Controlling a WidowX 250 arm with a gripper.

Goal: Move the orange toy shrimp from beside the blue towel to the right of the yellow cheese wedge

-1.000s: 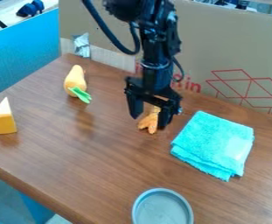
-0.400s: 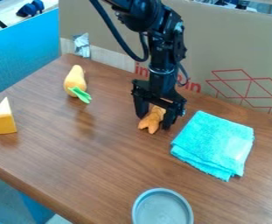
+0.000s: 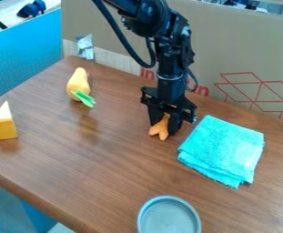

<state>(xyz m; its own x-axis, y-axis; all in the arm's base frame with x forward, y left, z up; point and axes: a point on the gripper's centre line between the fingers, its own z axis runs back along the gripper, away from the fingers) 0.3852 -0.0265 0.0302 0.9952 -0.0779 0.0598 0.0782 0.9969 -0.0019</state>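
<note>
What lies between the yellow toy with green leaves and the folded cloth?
The orange toy, with the hand closed on it, as the camera view shows.

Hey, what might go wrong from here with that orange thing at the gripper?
The gripper's fingers are on either side of the orange toy, whose forked end pokes out towards the camera, so it might twist or slip if lifted. The turquoise cloth lies close beside the gripper, so a sideways move that way could snag or push it.
</note>
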